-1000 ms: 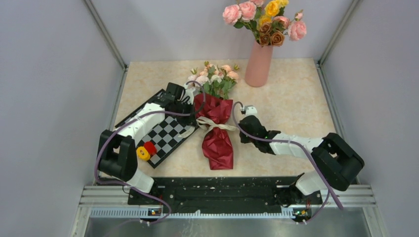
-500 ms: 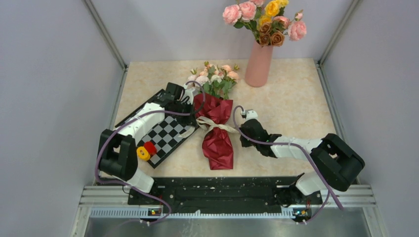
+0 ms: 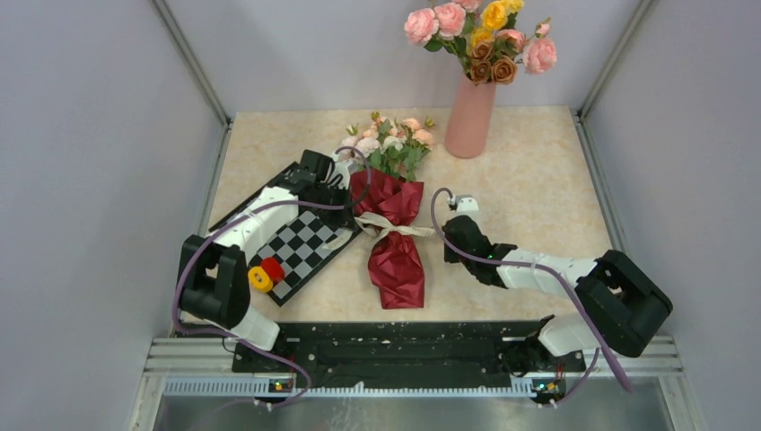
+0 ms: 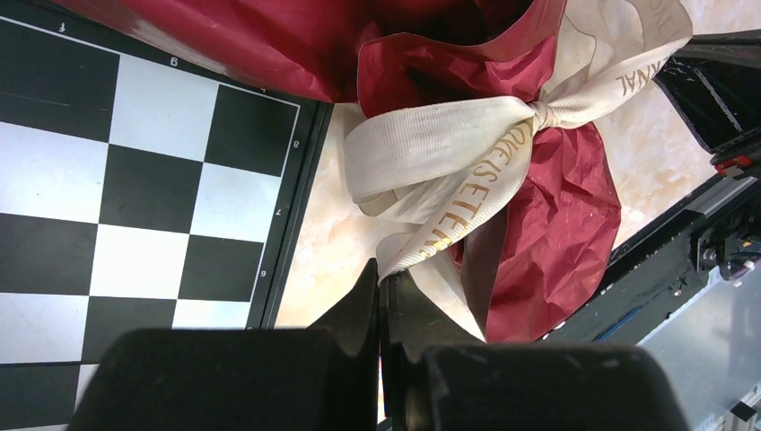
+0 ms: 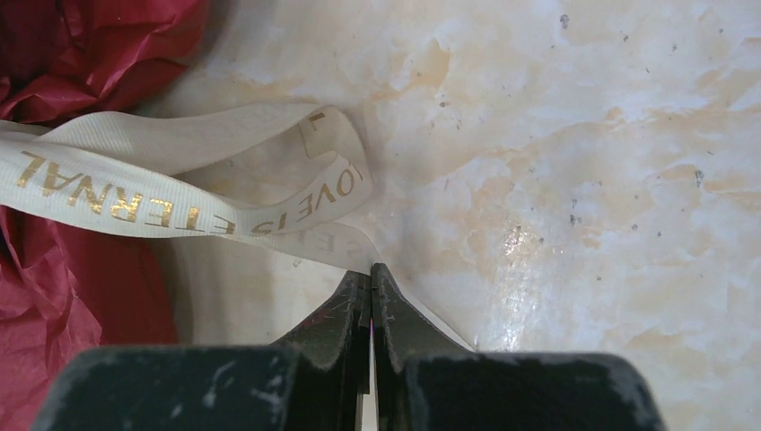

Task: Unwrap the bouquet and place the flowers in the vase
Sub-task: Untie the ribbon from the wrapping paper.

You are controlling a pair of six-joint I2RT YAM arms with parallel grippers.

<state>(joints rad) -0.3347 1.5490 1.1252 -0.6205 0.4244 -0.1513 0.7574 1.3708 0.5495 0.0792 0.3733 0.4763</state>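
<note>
My left fingers (image 4: 357,310) and right fingers (image 5: 345,314) are each pinched shut on a ribbon (image 4: 449,144) tail. The bouquet (image 3: 395,247) lies on the counter (image 3: 538,180), just beside the chessboard (image 3: 305,244); big roses (image 3: 476,36) crowd the vase (image 3: 470,117) behind.

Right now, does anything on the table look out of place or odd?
Two things: a chessboard lies beside the bouquet, unrelated to flower arranging, and the vase already holds larger roses.
</note>
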